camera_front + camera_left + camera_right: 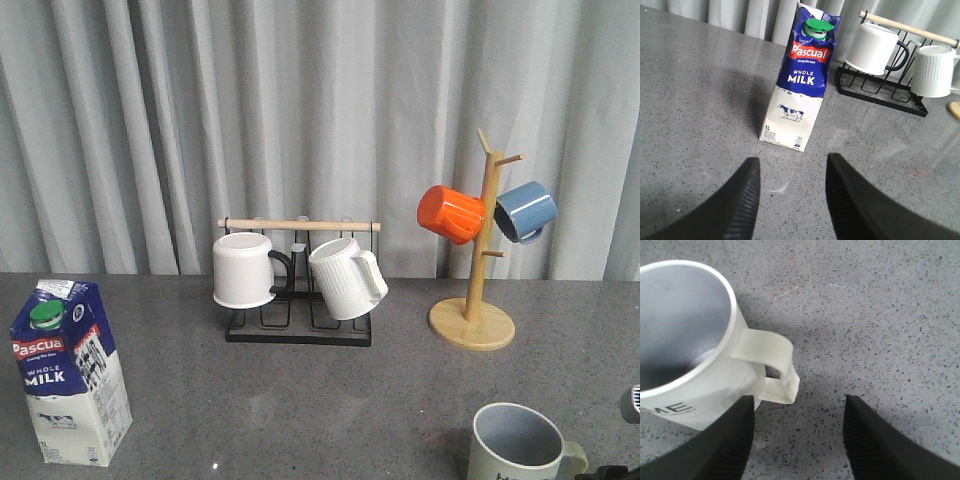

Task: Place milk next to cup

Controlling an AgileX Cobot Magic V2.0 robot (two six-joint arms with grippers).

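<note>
The milk (68, 370), a blue and white carton with a green cap, stands upright at the front left of the table. In the left wrist view the milk (800, 85) stands just beyond my open, empty left gripper (792, 167). The cup (520, 445), cream with a grey-blue inside, stands at the front right. In the right wrist view the cup (687, 340) shows its handle (771, 365) and dark lettering; my right gripper (799, 405) is open and empty just beside the handle. Neither gripper's fingers show in the front view.
A black rack (298, 318) with a wooden bar holds a plain white mug (245, 268) and a ribbed white mug (345, 277) at the back centre. A wooden mug tree (478, 250) at the back right carries an orange mug (450, 213) and a blue mug (525, 210).
</note>
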